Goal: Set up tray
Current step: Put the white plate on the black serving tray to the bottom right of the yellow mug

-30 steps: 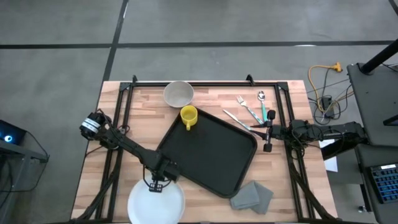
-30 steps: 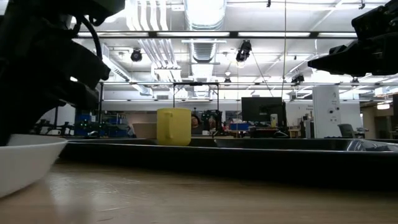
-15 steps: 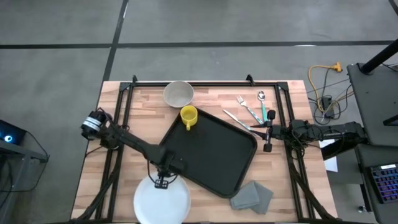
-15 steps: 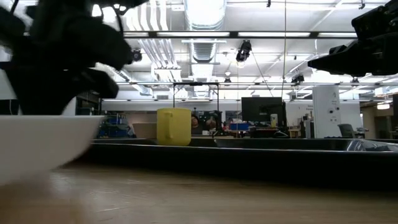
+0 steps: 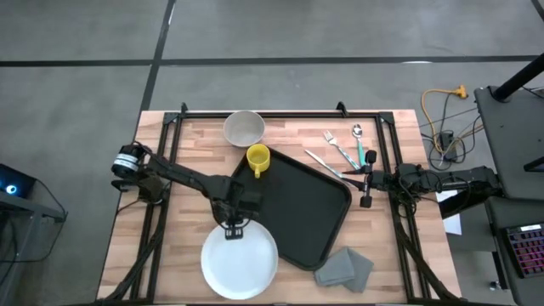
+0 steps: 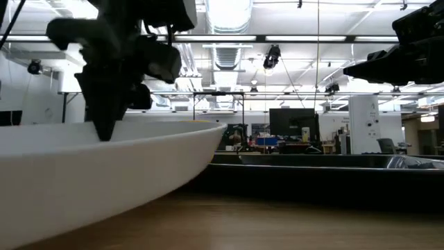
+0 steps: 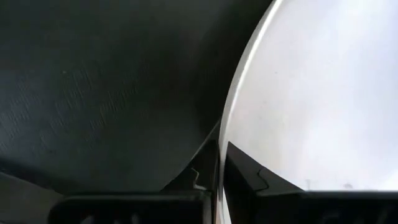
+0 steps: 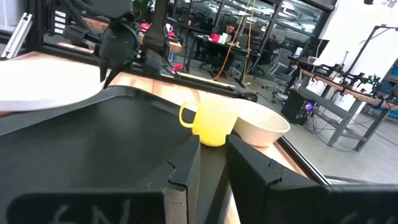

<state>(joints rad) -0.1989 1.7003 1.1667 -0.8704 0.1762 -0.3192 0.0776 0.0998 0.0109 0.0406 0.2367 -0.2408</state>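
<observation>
Tray point(image 5: 293, 204) first — the large matte black rectangle lay turned at an angle across the middle of the wooden table point(image 5: 178, 161), its low rim showing as a dark band in the low view point(image 6: 312, 177); in the right wrist view its flat floor point(image 8: 87, 137) filled the foreground. Next in size, the round white plate point(image 5: 239, 261) sat at the tray's near-left corner, its edge overlapping or touching the tray's rim; in the low view its rim point(image 6: 104, 167) loomed across the left half and looked lifted off the wood on the side toward the tray. The left gripper point(image 5: 235, 229) was clamped tight on the plate's far edge — the left wrist view showed its two fingers point(image 7: 239, 171) pinched on the thin white rim, the black tray beside it. A folded grey cloth point(image 5: 344, 268) rested just off the tray's near-right corner. A pale bowl point(image 5: 244, 128) stood near the table's far edge; a yellow mug point(image 5: 258, 158) stood just inside the tray's far-left corner, next to the bowl. Cutlery point(image 5: 340, 151) lay in a loose fan off the tray's far-right side. The right gripper point(image 5: 367, 180) waited at the tray's right corner; its fingers point(image 8: 186, 168) stood slightly apart, holding nothing.
</observation>
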